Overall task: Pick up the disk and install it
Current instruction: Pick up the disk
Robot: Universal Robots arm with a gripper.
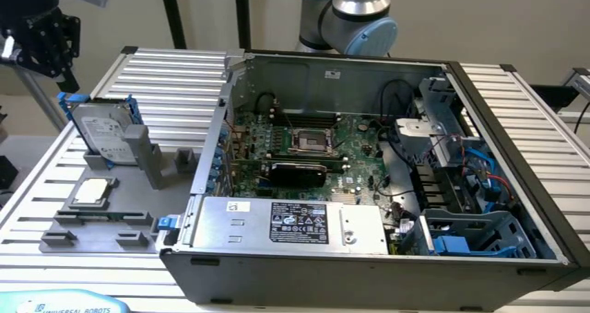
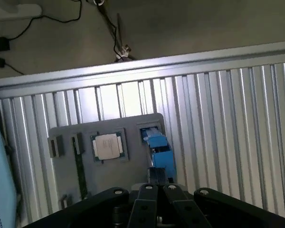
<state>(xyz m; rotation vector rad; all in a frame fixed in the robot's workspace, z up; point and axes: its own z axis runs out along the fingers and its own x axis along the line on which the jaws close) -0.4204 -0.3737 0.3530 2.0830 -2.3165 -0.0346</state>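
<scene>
Hovering high over the exterior view's left end of the bench (image 1: 175, 71), your hand (image 1: 44, 47) is sitting fully closed, fingers pressed together, carrying nothing. The wrist view is agreeing: hand (image 2: 156, 190) pinched shut, pointing down at the grey fixture (image 2: 133, 168).

The disk (image 1: 103, 128) is sitting in that fixture (image 1: 129, 188), standing on edge and leaning back slightly, blue carrier rails running up its sides. My read: it's being held upright so its top edge is presenting for a pinch from above. From the wrist you're seeing the disk (image 2: 157, 148) edge-on, as a narrow blue strip. The hand is hanging well apart from it, touching nothing.

The square chip (image 1: 92, 191) is lying flat in its own pocket just beside the disk, so don't confuse the two.

The case (image 1: 305, 68) is lying on its side with the panel off, so the drive cage (image 1: 479, 233) at the exterior view's right is facing up for access. Blue plastic is showing inside it. I can't tell which slot is free.

I'm judging the pick as not yet started.
</scene>
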